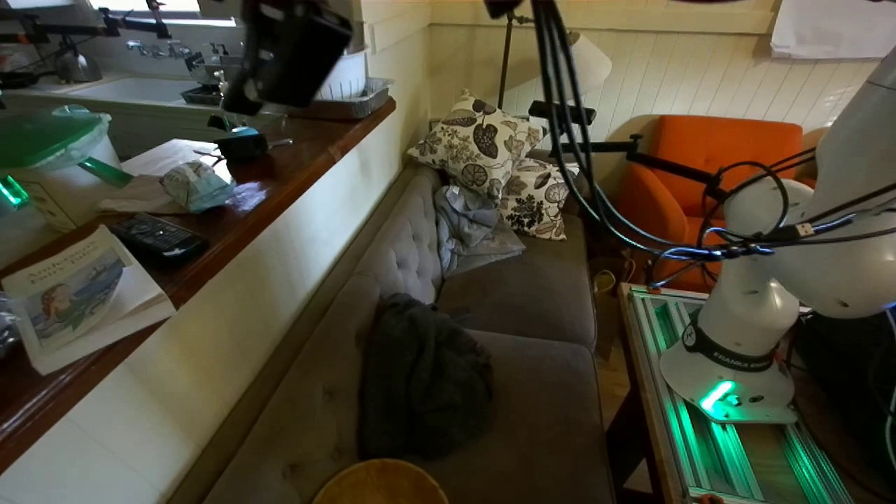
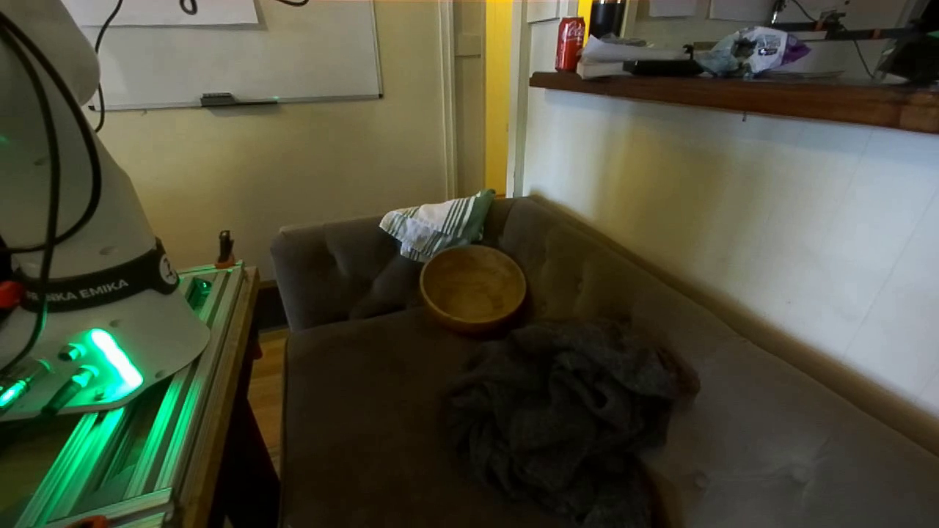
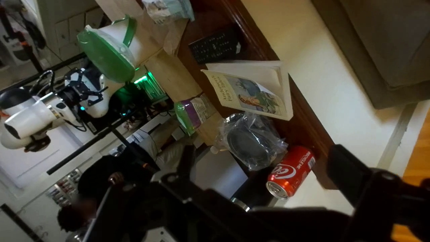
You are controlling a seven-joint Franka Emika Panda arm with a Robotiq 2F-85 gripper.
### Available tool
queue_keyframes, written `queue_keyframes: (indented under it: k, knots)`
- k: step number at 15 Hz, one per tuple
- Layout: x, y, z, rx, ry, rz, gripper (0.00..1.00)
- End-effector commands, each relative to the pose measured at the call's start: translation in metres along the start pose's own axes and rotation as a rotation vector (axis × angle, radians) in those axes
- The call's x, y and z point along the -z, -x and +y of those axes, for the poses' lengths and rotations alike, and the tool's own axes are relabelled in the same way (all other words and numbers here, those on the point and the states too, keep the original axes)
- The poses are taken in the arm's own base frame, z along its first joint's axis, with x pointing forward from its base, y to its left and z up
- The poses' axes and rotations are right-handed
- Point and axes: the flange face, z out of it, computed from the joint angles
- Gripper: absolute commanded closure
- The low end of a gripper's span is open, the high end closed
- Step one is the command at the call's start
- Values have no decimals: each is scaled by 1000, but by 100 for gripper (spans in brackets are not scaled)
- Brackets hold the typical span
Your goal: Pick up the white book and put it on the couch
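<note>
- The couch (image 1: pixel 546 399), grey-brown and with a tufted back, stands along the wall in both exterior views.
- The wooden ledge (image 1: pixel 308 154) runs on top of this wall, higher than the couch.
- The robot arm (image 1: pixel 745 308) is white, and its base stands opposite to the couch seat, with a green light shining.
- The orange chair (image 1: pixel 731 154) is near the cushioned far end of the couch.
- The dark blanket (image 2: pixel 557 418) lies crumpled on the couch.
- The wooden bowl (image 2: pixel 473 286) rests on the couch, just beside the blanket.
- The gripper (image 3: pixel 262 164) has its two fingers wide apart, as the wrist view shows.
- The white book (image 3: pixel 257 97) lies on the ledge, close to the edge, its illustrated cover upward and a little lifted from the pages.
- The red can (image 2: pixel 570 44) stands upright at the end of the ledge.
- The black device with keys (image 3: pixel 215 46) is just beside the book.
</note>
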Motion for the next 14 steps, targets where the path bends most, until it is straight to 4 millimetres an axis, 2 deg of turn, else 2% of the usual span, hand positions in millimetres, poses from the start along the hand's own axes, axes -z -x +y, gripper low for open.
queue_keyframes:
  k: [1,3,7,9,11,12,14]
  knots:
    - [-42,-26,11,156,37,2,0]
    - [-66,-33,2,246,10,11,0]
    - [-111,-40,-37,452,-73,32,0]
    - [-136,-33,-42,535,-71,-2,0]
    - [-156,-25,-35,546,-76,-38,0]
    - [-145,-24,-46,503,-103,-29,0]
    - [-155,-19,-44,502,-108,-44,0]
